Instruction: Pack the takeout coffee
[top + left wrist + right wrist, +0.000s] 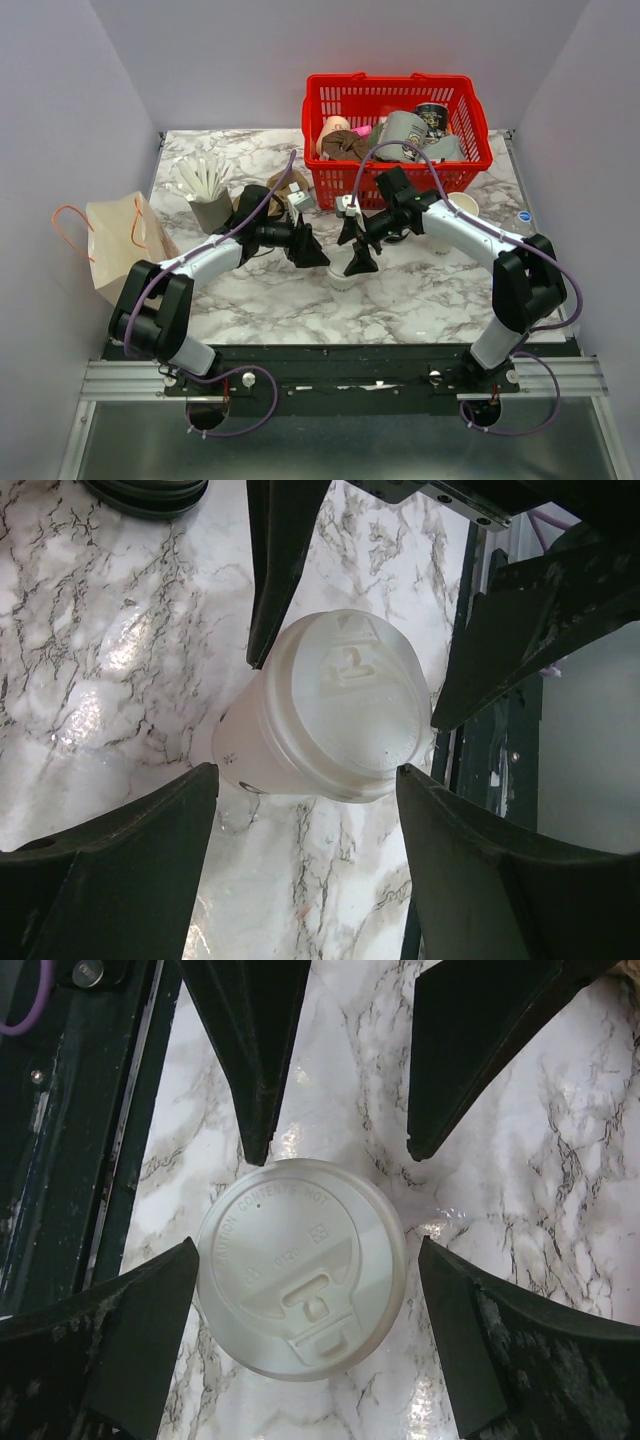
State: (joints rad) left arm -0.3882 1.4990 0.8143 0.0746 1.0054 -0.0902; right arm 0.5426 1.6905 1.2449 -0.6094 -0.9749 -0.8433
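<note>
- White-veined marble tabletop (pixel 300 310) carries the small white paper cup with a round white plastic lid (pixel 300 1260). It stands upright near the middle, between my 2 arms, with the lid already seated.
- My left claw (pixel 305 772) has its jaws apart, straddling the cup from one side. I see no pad pressing on it.
- My right claw (pixel 308 1250) is spread wide over the lid and holds nothing. I judge both are hovering there to line up a grasp.
- The brown paper bag with orange handles (pixel 120 250) stands at the left edge, well apart from the cup. I take it as the place the cup should go.
- Count: 1 lidded cup, 2 claws, 1 bag, and 1 red plastic basket (pixel 370 100) at the back.
</note>
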